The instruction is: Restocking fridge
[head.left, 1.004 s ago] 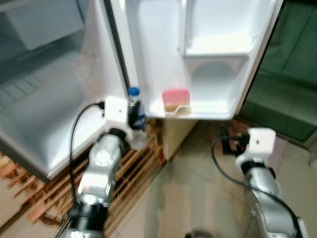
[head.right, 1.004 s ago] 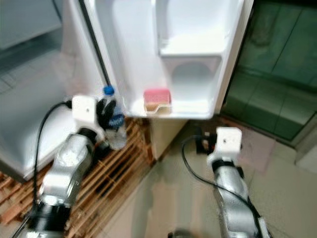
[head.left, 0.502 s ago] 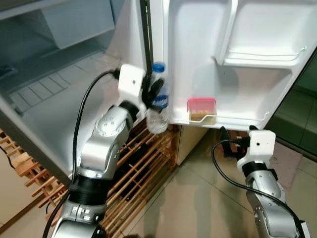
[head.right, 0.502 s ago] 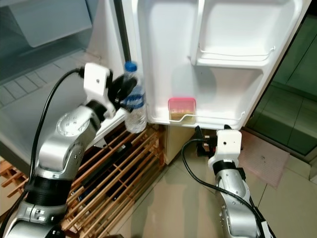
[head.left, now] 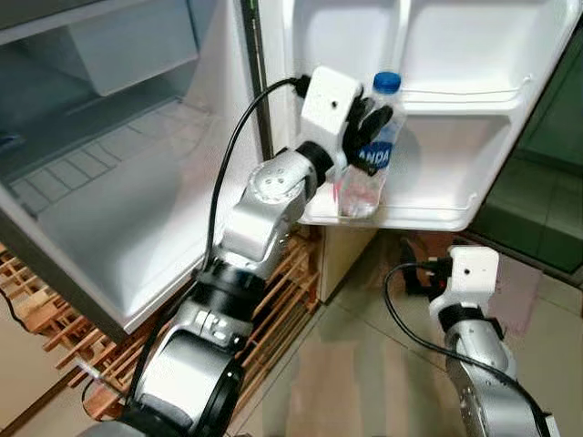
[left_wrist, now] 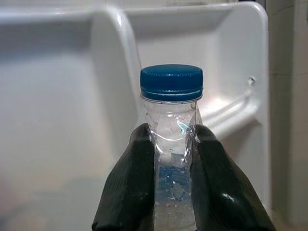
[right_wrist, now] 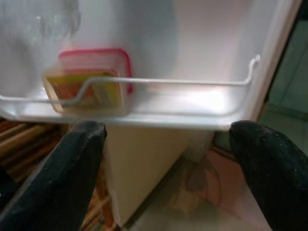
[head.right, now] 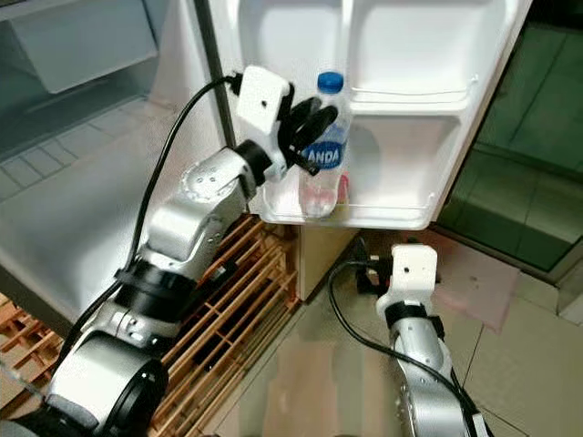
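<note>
At the open fridge door (head.left: pixel 510 118), my left gripper (head.left: pixel 372 127) is clamped on a clear water bottle (head.left: pixel 369 159), its two black fingers (left_wrist: pixel 130 187) pressing the bottle's shoulder from either side just under the blue cap (left_wrist: pixel 171 82). I see the bottle upright, its blue label band facing me, its base still held above the lower door shelf (head.left: pixel 428 214), toward that shelf's 9 o'clock end. Just behind the bottle, a red-lidded container (right_wrist: pixel 94 82) sits in the same shelf, seen partly through the clear plastic in the head views and plainly behind the wire rail (right_wrist: pixel 192 82) in the right wrist view. At 3 o'clock from the bottle cap, runs the upper door shelf (head.left: pixel 474 86) with its own thin rail.

My left arm (head.left: pixel 264 209) reaches up from 7 o'clock, a black cable looping over it to the white wrist housing. At 9 o'clock from the arm lies the fridge's open interior (head.left: pixel 100 182), with a ribbed white floor and a pale drawer at its top. Below the fridge, a wooden slatted rack (head.left: pixel 264 309) stands on the tiled floor (head.left: pixel 364 364).

My right gripper (right_wrist: pixel 168 159) hangs low at 5 o'clock, below the door's bottom edge, fingers spread wide apart and holding nothing, pointed at the underside of the lower door shelf.
</note>
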You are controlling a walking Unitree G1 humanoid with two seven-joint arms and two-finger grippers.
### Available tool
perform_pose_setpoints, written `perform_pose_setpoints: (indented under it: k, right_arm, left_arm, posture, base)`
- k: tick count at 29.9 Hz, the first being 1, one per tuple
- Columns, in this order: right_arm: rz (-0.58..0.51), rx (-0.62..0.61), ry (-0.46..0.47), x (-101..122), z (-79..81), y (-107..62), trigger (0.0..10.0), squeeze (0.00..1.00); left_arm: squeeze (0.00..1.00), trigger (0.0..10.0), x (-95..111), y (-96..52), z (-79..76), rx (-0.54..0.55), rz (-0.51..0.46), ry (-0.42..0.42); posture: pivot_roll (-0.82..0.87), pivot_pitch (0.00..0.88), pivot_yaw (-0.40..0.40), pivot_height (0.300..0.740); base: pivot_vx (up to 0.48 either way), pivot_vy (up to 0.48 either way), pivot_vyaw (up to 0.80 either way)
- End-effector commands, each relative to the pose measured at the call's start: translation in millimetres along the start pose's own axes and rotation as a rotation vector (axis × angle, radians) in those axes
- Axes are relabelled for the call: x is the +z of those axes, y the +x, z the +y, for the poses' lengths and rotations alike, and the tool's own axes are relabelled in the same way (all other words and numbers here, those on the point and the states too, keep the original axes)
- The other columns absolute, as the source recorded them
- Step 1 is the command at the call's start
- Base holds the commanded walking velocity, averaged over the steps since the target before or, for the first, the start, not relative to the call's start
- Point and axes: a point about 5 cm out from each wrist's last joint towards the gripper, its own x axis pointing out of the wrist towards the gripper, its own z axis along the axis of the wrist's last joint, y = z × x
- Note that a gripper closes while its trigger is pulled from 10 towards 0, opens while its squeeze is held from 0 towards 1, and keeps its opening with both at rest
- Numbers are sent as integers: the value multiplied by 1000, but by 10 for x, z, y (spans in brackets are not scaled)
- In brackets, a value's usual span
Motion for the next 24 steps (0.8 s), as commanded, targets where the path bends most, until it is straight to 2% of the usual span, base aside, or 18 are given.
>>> perform_pose_setpoints:
  k: [1, 6, 13, 24]
  right_arm:
    - [-16, 1, -1, 58, 25, -23, 10000, 106]
    - [19, -22, -5, 13, -42, -173, 10000, 110]
    - [63, -33, -34, -14, -141, -363, 10000, 110]
    - [102, -46, -54, -8, -188, -545, 10000, 110]
  left_arm:
    - [0, 10000, 54, 30, 16, 11, -35, 49]
    - [0, 10000, -44, 72, 142, 60, -4, 30]
    - [0, 10000, 21, 177, 305, 120, -38, 91]
    - [0, 10000, -1, 219, 352, 172, -98, 183]
  posture:
    - [-233, 52, 103, 740]
    - [-264, 82, 99, 740]
    - [-306, 129, 75, 740]
    - [-347, 162, 71, 740]
  base:
    - [0, 0, 0]
    - [0, 0, 0]
    - [0, 0, 0]
    - [0, 0, 0]
